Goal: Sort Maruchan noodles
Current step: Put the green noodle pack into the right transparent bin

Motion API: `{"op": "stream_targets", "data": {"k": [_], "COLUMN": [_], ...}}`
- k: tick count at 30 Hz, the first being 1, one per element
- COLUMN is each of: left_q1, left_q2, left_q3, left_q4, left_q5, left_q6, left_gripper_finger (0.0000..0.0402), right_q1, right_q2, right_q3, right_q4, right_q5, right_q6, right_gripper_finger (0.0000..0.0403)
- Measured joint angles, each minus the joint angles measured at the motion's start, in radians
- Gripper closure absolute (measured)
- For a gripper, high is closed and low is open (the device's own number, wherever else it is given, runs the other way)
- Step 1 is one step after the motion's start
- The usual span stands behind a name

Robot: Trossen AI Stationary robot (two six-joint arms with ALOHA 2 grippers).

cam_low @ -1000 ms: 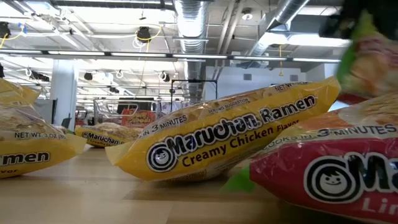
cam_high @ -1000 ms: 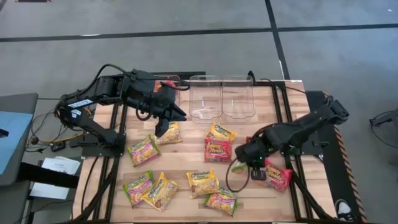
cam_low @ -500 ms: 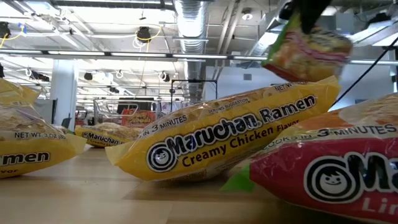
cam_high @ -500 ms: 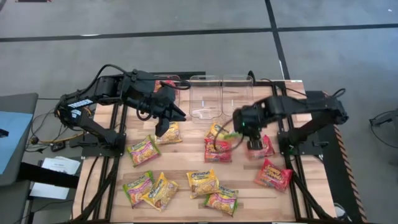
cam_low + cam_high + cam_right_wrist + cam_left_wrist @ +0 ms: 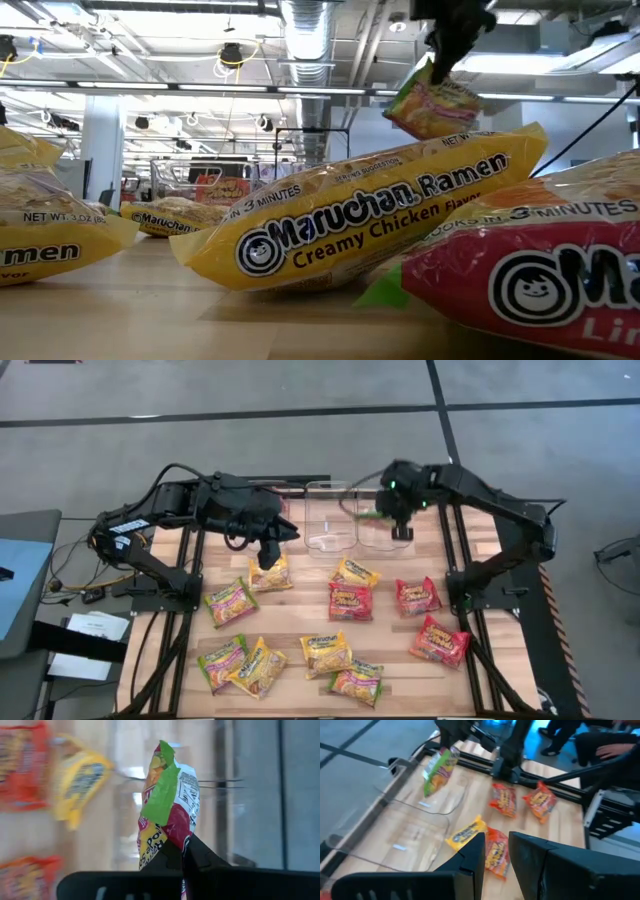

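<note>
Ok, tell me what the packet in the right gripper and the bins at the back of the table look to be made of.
The green-and-pink packet clamped in the right gripper: thin glossy plastic film, judging by its sheen, creased edge and printed panel. The clear bins: transparent, apparently rigid plastic, since the wood shows through the walls and they hold their shape.

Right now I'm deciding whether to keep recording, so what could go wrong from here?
The right gripper pinches only the edge of the green-and-pink packet, so it may slip before release. It hangs near the shared wall of two clear bins, so it could drop into the wrong one. The left gripper is moving, partly open, over the table.
</note>
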Motion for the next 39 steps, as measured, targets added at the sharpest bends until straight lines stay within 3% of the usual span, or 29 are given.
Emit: {"op": "stream_targets", "data": {"k": [7,13,27,39], "left_q1": [0.054,0.120,0.271,0.298], "left_q2": [0.000,0.000,0.000,0.000], "left_q3": [0.000,0.000,0.000,0.000], "left_q4": [-0.042,-0.057,-0.058,-0.061], "left_q5": [-0.057,-0.115,-0.112,-0.111], "left_q6": [0.044,0.131,0.229,0.266], "left_gripper_finger": [0.0329,0.0329,0.0329,0.0329], "right_q1": [-0.184,-0.276,-0.297,-0.305], "right_q2": [0.032,0.130,0.337,0.460], "right_q3": [0.001,0.000,-0.001,0.000], "right_q4": [0.147,0.178,0.165,0.216], "right_q5": [0.009,0.026,0.053,0.120], "right_q6": [-0.122,-0.215,-0.313,-0.336], "right_gripper_finger": [0.0398,0.0398,0.0398,0.0379]}}
